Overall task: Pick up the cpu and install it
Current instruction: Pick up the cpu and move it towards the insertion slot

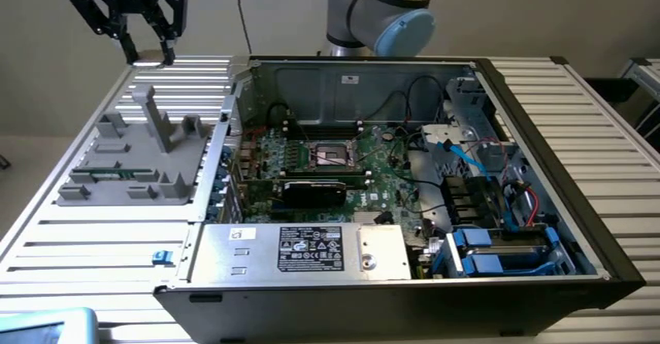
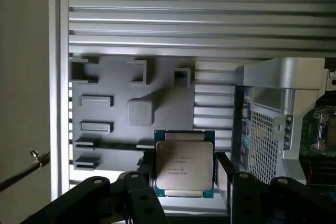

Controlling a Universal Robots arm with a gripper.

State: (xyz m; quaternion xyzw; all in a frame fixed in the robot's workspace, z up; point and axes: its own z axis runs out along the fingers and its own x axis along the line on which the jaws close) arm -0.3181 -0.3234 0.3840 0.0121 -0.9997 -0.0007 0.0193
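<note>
The table lies well below the gripper, which hangs high in the air. The open case sits below it, off to the exterior view's right, with the socket inside, well apart from the gripper. The grey tray lies beneath the gripper. The jaws stand partly closed, clamped on opposite edges of the cpu, its silver top facing the wrist camera

cpu lettering unreadable, fingers cut off at edge
</note>
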